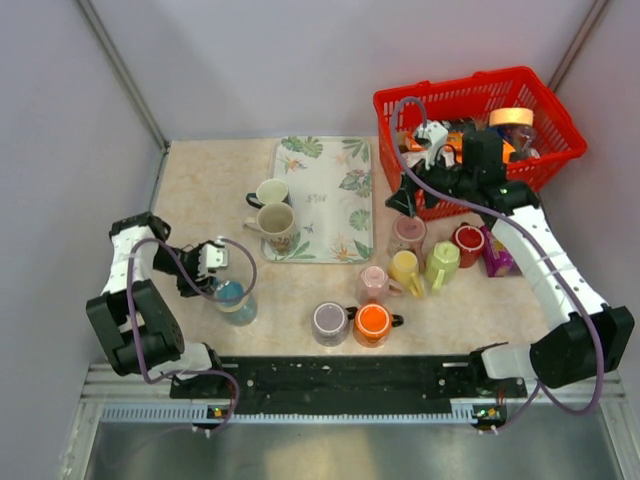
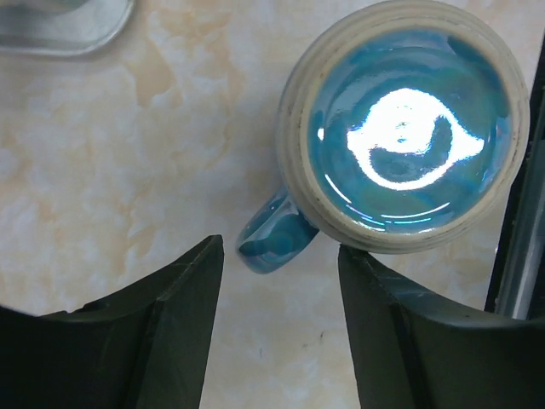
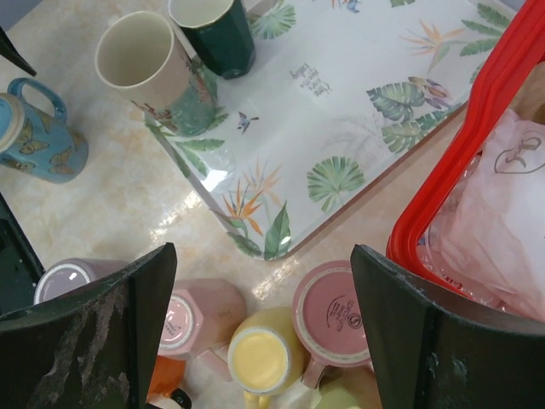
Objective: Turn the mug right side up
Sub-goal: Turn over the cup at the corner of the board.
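Rt wrist cam: blue mug (image 3: 43, 141) clipped at left edge, orange mug (image 3: 166, 379) mostly behind a finger (image 3: 94, 341) of the right gripper (image 3: 262, 256), yellow mug (image 3: 264, 362) cut at bottom, red basket (image 3: 451, 170) runs off rt. Left wrist cam: pale rounded object (image 2: 60, 25) at top left is blurred and clipped, can't ID. Top cam: basket contents too small to tell.

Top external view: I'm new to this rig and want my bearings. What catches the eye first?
The red basket at the far right, stuffed with odds and ends, stands out most. Next comes the cluster of colourful mugs at front centre, several bottom-up. At the left, the open left pincer hovers by a blue mug.
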